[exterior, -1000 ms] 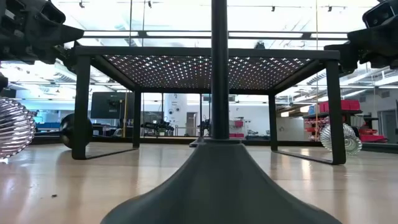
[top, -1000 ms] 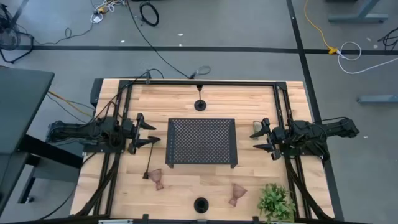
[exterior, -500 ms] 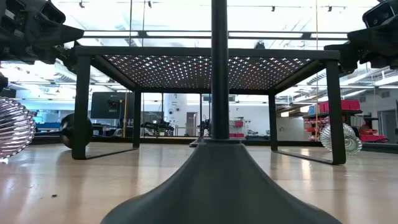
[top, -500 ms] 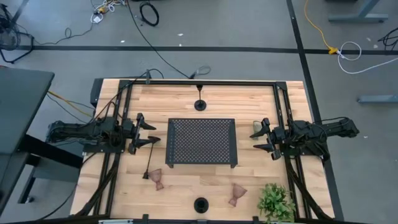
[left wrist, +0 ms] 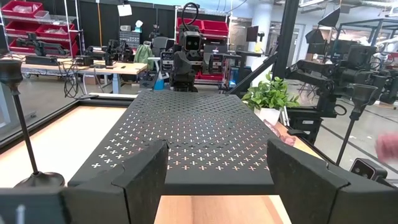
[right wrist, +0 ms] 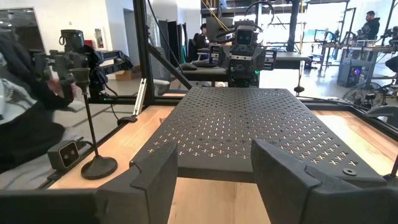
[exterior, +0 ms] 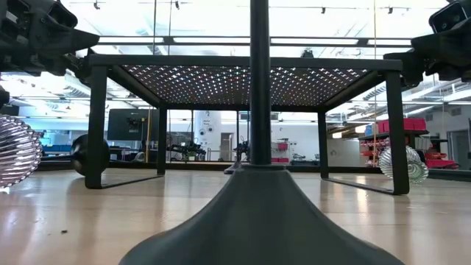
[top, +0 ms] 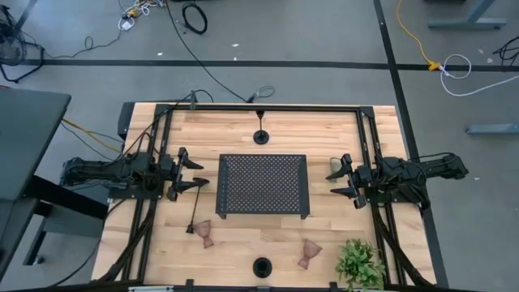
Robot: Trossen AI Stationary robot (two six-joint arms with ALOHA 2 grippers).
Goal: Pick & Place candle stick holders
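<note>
My left gripper (top: 197,172) hangs just off the left edge of the large black perforated rectangular tray (top: 263,185), its two fingers spread apart with nothing between them; my right gripper (top: 336,180) mirrors it just off the tray's right edge, fingers likewise apart and empty. I judge that no pick has begun: both arms are parked facing the tray, and every holder still sits on the pale wooden table (top: 324,235). The candle stick holders are scattered round the tray. One black round-based holder with a thin stem (top: 260,135) stands behind the tray; another black one (top: 262,266) stands in front of it, at the table's near edge; a third black holder (top: 194,216) lies tipped over off the tray's front left corner. Two pinkish-brown hourglass glass holders (top: 206,234) (top: 308,253) lie on their sides in front of the tray, and a pale glass one (top: 334,165) rests beside the right gripper. A small leafy green plant (top: 359,263) sits off the tray's front right corner. Next, I reckon, I should lower one open gripper over the nearest holder and close on its narrow waist or stem.
</note>
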